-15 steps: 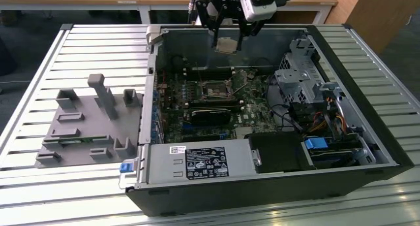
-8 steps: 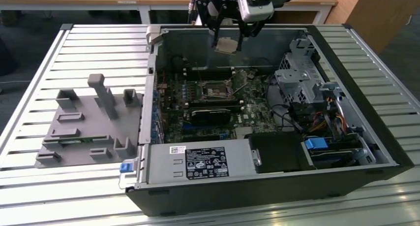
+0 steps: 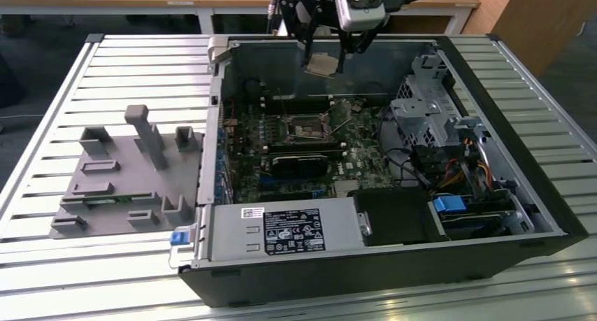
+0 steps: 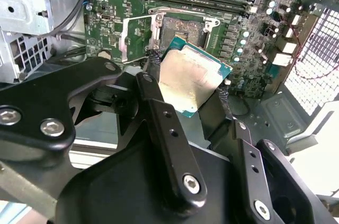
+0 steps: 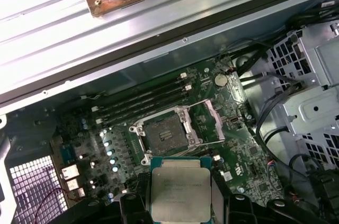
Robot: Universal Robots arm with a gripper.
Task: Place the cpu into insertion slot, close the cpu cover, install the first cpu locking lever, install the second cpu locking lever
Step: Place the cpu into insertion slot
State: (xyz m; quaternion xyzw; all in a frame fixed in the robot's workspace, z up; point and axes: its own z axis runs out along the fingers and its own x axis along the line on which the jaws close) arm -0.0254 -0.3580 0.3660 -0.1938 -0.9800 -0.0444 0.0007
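My gripper (image 3: 324, 63) hangs above the open computer case, shut on the cpu (image 3: 322, 65), a small square chip with a pale metal top. In both wrist views the cpu (image 4: 190, 78) (image 5: 180, 189) sits clamped by its edges between the black fingers (image 4: 153, 60). It is held in the air, short of the insertion slot (image 5: 165, 135) (image 4: 183, 30), a bare square socket on the green motherboard (image 3: 359, 150). The cpu cover (image 5: 212, 121) (image 4: 135, 38), a thin silvery frame, stands swung open beside the slot. In the exterior view the insertion slot (image 3: 308, 129) lies well below the gripper.
A grey box with a white label (image 3: 279, 230) fills the case's near side. A black rectangular card (image 3: 298, 160) lies just in front of the socket, and a metal drive cage (image 3: 429, 118) stands at the exterior view's right. A grey plastic fixture (image 3: 126, 174) rests on the slatted table.
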